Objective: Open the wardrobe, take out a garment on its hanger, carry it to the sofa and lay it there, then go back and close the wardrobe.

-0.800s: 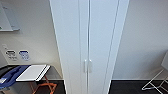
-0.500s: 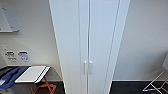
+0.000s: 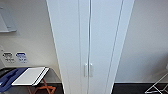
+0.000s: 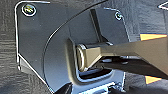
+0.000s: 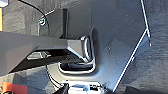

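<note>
- Wardrobe (image 3: 88, 45): being viewed front-on from the head camera, against the white wall (image 3: 147, 42); both doors shut, handles (image 3: 88, 70) side by side at the middle seam.
- Small white-topped bench (image 3: 30, 76): standing left of it.
- End effector states, left and right: cannot be told.

My own dark wrist plate (image 4: 45, 45) and jointed bar (image 4: 125, 52) hang above dark grey carpet floor (image 4: 10, 82).

white board (image 3: 30, 75) on orange stand (image 3: 45, 88) | wall stickers (image 3: 15, 57) | wire rack (image 3: 158, 86)
</note>
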Available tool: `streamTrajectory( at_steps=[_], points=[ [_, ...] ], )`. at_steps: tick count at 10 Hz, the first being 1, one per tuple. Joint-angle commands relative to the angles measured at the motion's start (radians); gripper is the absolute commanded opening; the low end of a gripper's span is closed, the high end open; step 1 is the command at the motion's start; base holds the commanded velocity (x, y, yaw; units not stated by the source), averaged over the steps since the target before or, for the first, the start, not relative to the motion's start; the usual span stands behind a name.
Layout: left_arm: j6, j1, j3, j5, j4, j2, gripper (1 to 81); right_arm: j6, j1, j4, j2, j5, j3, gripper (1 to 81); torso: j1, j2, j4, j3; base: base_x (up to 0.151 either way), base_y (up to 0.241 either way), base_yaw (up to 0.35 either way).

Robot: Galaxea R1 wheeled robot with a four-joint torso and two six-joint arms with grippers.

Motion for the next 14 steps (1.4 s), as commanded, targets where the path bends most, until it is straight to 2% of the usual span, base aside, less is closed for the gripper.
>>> streamTrajectory(
  at_steps=[1,6,11,14],
  points=[
    [0.004,-0.035,0.016,0.052,0.005,-0.011,81.1,0.002,0.04,-0.008,-0.016,-0.038,0.009,81.1,0.0,0.0,0.0,0.0,0.114,0.0,0.0],
    [0.004,-0.034,0.016,0.055,0.005,-0.01,81.1,-0.002,0.041,-0.008,-0.018,-0.015,0.006,81.1,0.0,0.0,0.0,0.0,0.109,0.0,0.0],
    [0.006,-0.032,0.016,0.053,0.005,-0.007,81.1,-0.004,0.041,-0.008,-0.02,-0.015,0.006,81.1,0.0,0.0,0.0,0.0,0.063,0.0,0.0],
    [0.004,-0.034,0.018,0.056,0.006,-0.01,81.1,-0.004,0.047,-0.008,-0.026,-0.015,0.017,81.1,0.002,0.001,0.0,0.0,0.0,0.0,0.0]
  ],
)
